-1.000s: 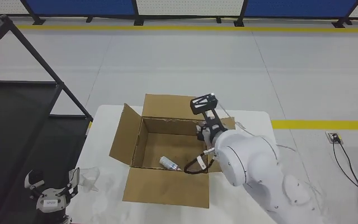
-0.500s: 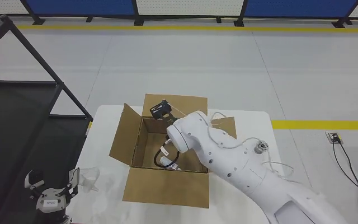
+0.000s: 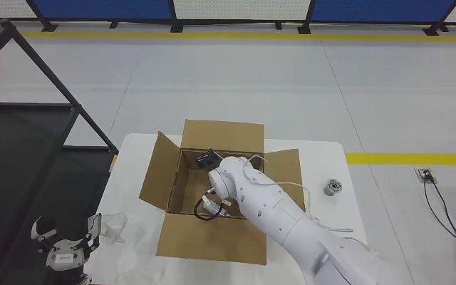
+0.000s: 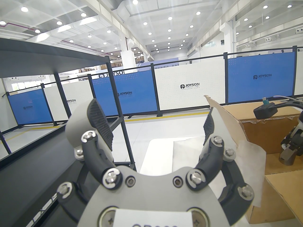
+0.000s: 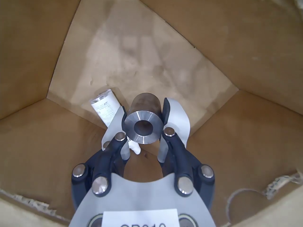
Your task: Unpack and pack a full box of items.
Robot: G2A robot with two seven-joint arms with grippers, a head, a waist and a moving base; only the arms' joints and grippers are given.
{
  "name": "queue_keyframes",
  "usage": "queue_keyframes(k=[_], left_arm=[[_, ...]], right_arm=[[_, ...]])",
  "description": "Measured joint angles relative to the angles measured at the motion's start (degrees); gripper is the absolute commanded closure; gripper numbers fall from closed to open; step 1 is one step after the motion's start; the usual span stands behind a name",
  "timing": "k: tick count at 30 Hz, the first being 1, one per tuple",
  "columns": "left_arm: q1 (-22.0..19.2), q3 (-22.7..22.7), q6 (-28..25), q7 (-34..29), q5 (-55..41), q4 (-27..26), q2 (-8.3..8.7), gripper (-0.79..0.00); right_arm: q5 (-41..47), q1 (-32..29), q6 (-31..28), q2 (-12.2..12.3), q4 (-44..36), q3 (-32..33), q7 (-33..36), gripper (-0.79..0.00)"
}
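The right tool point(image 5: 144, 109) is clenched on a bored metal cylinder point(image 5: 144, 125) low inside the cardboard box point(image 5: 213, 36). The cylinder's long axis runs in line with the tool, bored end toward the wrist and far end toward the box floor. A white tube point(image 5: 104, 109) lies flat just beside it, and the left tool point(image 4: 153, 128) hangs released beside the counter point(image 3: 313, 153).

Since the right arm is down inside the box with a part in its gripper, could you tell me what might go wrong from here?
The right gripper holds the metal cylinder by its smooth round sides, so it might slip or twist out. The white tube lies on the box floor close beside it; if lowered, the cylinder could land on it. The arm reaches down between the cardboard box walls, which could catch it.
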Motion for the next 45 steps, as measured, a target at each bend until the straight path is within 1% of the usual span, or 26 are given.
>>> queue_keyframes(k=[4, 9, 10, 11, 12, 14, 16, 17, 19, 27, 33, 39, 42, 45], left_arm=[[0.0, 0.0, 0.0, 0.0, 0.0, 0.0, 0.0, -0.785], [0.0, 0.0, 0.0, 0.0, 0.0, 0.0, 0.0, -0.785], [0.0, 0.0, 0.0, 0.0, 0.0, 0.0, 0.0, -0.785], [0.0, 0.0, 0.0, 0.0, 0.0, 0.0, 0.0, -0.785], [0.0, 0.0, 0.0, 0.0, 0.0, 0.0, 0.0, -0.785], [0.0, 0.0, 0.0, 0.0, 0.0, 0.0, 0.0, -0.785], [0.0, 0.0, 0.0, 0.0, 0.0, 0.0, 0.0, -0.785], [0.0, 0.0, 0.0, 0.0, 0.0, 0.0, 0.0, -0.785], [0.0, 0.0, 0.0, 0.0, 0.0, 0.0, 0.0, -0.785], [0.0, 0.0, 0.0, 0.0, 0.0, 0.0, 0.0, -0.785], [0.0, 0.0, 0.0, 0.0, 0.0, 0.0, 0.0, -0.785], [0.0, 0.0, 0.0, 0.0, 0.0, 0.0, 0.0, -0.785], [0.0, 0.0, 0.0, 0.0, 0.0, 0.0, 0.0, -0.785], [0.0, 0.0, 0.0, 0.0, 0.0, 0.0, 0.0, -0.785]], right_arm=[[0.27, -0.22, 0.97, -2.63, 4.94, -0.53, -2.55, 0.0], [-0.63, -0.14, 3.52, -5.16, 9.12, -1.02, -5.07, 0.0], [-0.78, -0.05, 3.83, -5.69, 10.11, -1.05, -5.53, -0.068], [-0.85, 0.01, 3.88, -6.05, 10.83, -1.06, -5.73, -0.225], [-0.79, 0.08, 3.74, -6.4, 11.56, -1.0, -5.9, -0.348], [-0.46, 0.36, 3.05, -7.06, 13.25, -0.7, -6.31, -0.422], [-0.14, 0.66, 2.44, -7.6, 14.75, -0.36, -6.67, -0.625], [-0.05, 0.78, 2.18, -7.8, 15.29, -0.23, -6.78, -0.69], [0.11, 1.07, 1.56, -8.2, 16.37, 0.05, -6.91, -0.785], [0.42, 2.02, 0.28, -9.04, 18.32, 1.16, -8.04, -0.785], [1.51, 3.65, -3.2, -8.89, 17.08, 2.73, -9.85, -0.785], [0.97, 4.71, -5.08, -8.01, 14.47, 3.87, -10.83, -0.785], [-0.05, 5.12, -4.97, -7.13, 11.5, 4.48, -11.32, -0.785], [-1.39, 5.19, -4.35, -5.55, 6.55, 5.58, -10.94, -0.785]])
